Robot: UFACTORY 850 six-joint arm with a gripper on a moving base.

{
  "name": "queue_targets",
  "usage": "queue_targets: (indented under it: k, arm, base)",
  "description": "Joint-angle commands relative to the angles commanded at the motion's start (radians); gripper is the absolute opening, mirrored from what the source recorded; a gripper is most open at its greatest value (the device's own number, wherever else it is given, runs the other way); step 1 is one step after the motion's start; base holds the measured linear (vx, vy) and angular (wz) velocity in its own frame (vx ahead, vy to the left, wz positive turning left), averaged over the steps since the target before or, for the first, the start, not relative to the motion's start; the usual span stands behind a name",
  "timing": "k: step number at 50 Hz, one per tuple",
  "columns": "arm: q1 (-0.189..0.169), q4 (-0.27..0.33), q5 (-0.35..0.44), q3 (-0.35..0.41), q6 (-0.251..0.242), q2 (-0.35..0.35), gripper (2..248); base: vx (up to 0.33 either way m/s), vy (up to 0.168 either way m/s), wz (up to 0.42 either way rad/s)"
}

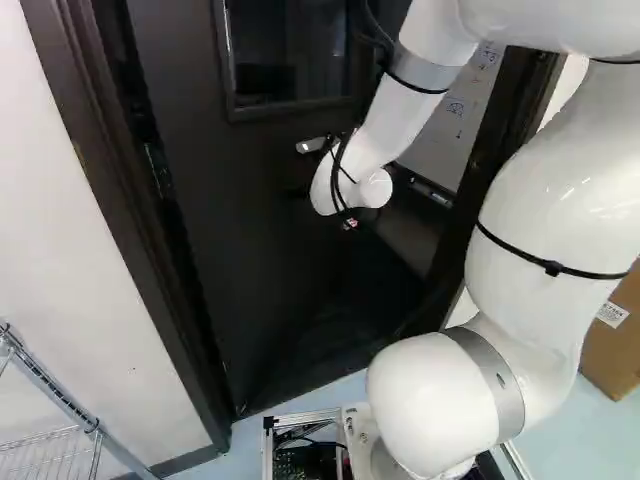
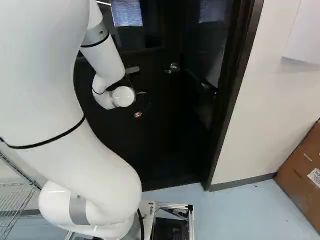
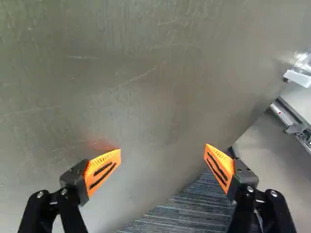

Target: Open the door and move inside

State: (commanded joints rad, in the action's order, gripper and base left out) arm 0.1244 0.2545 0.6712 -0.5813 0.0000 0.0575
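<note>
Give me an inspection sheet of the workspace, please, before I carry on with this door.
Surface: pale blue floor; dark ridged matting past the door's edge.
Job's things: dark door ajar, face scratched; lever handle near its free edge.
Clutter: cardboard box by the wall, wire rack at the left of the left base view.
Gripper: open before the door face, nothing between its fingers.
Cables: black ones looped along the arm's wrist.
Surroundings: dark door frame, white wall.
</note>
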Motion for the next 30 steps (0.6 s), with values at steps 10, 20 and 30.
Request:
queue_targets:
  k: [10,20,30]
  arm:
    - [0.021,0.000,0.000,-0.026,0.000,0.025,247]
    - [0.041,0.000,0.000,-0.053,0.000,0.049,247]
    - [0.062,0.000,0.000,-0.077,0.000,0.072,247]
  base:
    - [0.000,0.000,0.000]
    - [0.000,0.000,0.000]
    - [0.000,0.000,0.000]
